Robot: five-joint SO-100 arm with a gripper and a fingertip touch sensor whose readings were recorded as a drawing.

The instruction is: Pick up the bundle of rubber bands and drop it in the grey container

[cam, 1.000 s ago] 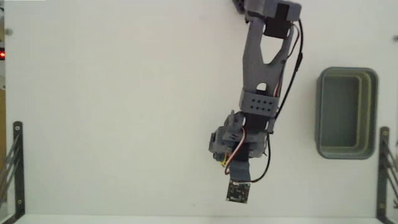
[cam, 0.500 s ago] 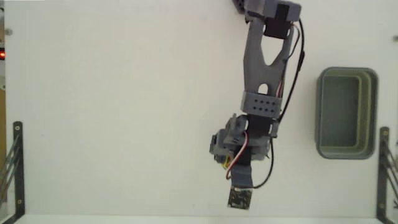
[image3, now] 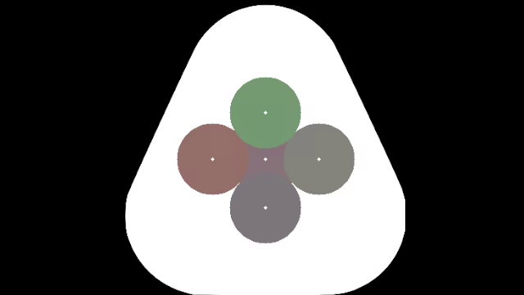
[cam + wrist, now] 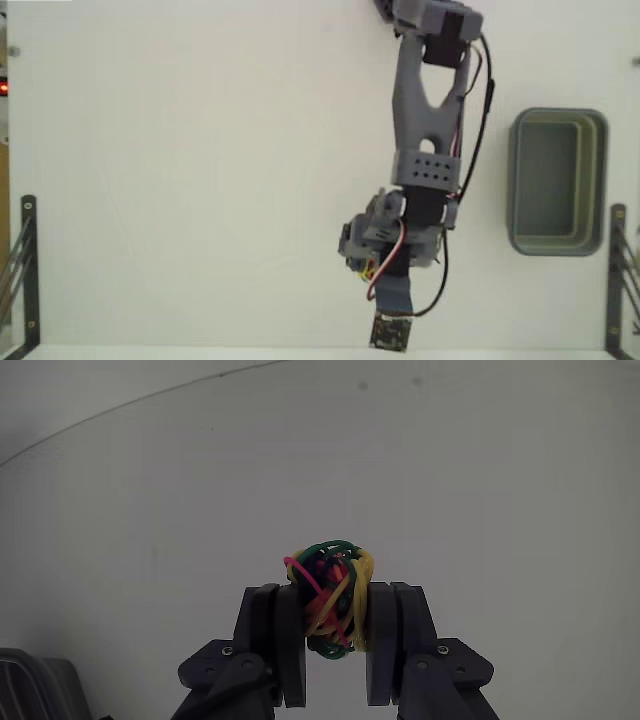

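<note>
Gripping state: gripper [image 4: 335, 622] was closed on the bundle of rubber bands [image 4: 330, 598], both dark fingers [image 4: 278, 640] pressed flat against its sides in the wrist view.
Bundle location: held between the fingertips, upper half standing clear above them; partly visible in the fixed view, where the arm [image 4: 425, 150] covered the rest.
Container location: grey container [image 4: 557, 181] lay at about 3 o'clock of the fixed view, well apart from the gripper, which sat near 6 o'clock.
Risk 1: bundle was springy and irregular, so I judged it could squirm or pop out of the flat faces if the grip eased during the swing.
Risk 2: loose outer loops, one pink strand arching out at 10 o'clock of the clump, could snag on a finger and hang there when released.
Risk 3: a long traverse to the tub remained; releasing early would drop the clump onto the table [image 4: 180, 160], short of the rim.
Bundle material: thin rubber loops, green, yellow, pink-red, knotted into a rough ball, glossy and uneven.
Finger material: matte dark plastic, blocky, with small screws showing at the base.
Container material: grey-green plastic, rectangular, rounded corners, thick rim, interior appeared bare.
Table surface: plain white, smooth, matte.
</note>
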